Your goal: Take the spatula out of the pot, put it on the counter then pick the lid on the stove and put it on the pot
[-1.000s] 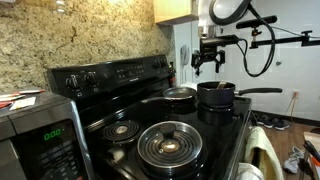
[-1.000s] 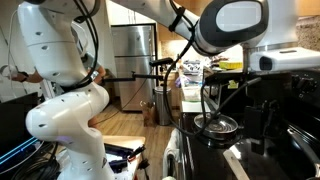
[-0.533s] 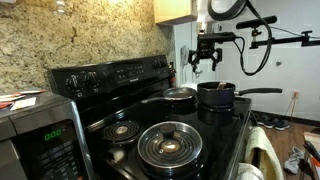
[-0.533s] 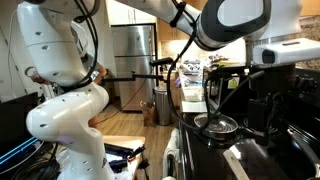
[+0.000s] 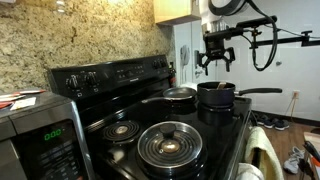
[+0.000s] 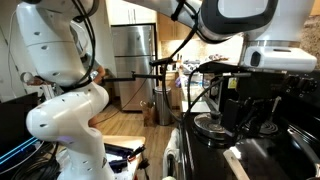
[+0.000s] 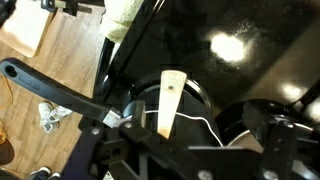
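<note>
Above the pot (image 5: 215,96): the gripper (image 5: 217,62) hangs in the air, well clear of the rim, pointing straight down.
Gripper state: jaws spread as wide as they go, with nothing between them and nothing touched.
Pot: deep and dark, it sits upright on a coil burner at the far end of the stove (image 5: 105,76) in an exterior view; its long straight handle reaches out past the edge of the cooktop.
Spatula (image 7: 170,100): inside the pot; the wrist view looks down on a pale flat piece that lies across the pot's dark inside. In an exterior view its pale end shows above the pot's rim.
Lid (image 5: 168,145): flat on the nearest coil burner, metal rim shining, small dark knob upward, well apart from the pot.
Frying pan (image 5: 180,95): shallower, silvery inside, just beside the pot on the side toward the back panel.
Microwave (image 5: 35,135): steel, green digits lit, near corner beside the stove.
Wall behind: speckled stone backsplash (image 5: 95,35).
Floor: pale wood beside the stove in the wrist view.
</note>
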Robot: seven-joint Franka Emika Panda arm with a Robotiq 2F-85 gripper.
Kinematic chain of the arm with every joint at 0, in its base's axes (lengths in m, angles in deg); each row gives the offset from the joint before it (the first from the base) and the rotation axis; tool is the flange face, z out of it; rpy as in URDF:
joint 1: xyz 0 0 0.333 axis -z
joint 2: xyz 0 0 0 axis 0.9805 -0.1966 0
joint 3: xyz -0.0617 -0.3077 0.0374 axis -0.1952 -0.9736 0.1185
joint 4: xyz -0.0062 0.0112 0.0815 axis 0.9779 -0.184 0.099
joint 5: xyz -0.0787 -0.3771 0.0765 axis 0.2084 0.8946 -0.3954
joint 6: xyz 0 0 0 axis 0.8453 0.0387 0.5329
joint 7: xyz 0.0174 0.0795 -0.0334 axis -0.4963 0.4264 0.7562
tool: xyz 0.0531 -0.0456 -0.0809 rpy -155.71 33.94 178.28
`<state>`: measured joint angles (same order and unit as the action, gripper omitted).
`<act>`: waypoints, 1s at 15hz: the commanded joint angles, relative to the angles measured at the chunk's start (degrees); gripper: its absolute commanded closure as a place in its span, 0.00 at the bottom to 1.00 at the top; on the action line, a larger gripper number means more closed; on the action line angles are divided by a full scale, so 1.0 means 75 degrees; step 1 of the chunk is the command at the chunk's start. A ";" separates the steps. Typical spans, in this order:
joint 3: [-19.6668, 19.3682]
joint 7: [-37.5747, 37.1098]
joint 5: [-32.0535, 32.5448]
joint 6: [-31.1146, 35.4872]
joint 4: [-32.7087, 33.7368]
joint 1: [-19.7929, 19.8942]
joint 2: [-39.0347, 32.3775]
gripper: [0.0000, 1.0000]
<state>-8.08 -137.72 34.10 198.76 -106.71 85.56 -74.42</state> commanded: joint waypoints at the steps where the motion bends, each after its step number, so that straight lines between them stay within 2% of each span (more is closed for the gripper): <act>1: -0.0145 -0.0399 -0.0381 -0.0409 -0.0108 0.0078 0.0046 0.00; 5: -0.0443 -0.0352 -0.0880 -0.0165 -0.0545 0.0197 0.0054 0.00; 9: -0.0622 -0.0244 -0.1421 -0.0038 -0.0539 0.0211 -0.0170 0.00; 15: -0.0554 -0.0253 -0.1136 0.0316 -0.0382 0.0172 -0.0464 0.00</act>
<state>-12.72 -139.52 25.06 199.28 -110.36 86.65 -76.37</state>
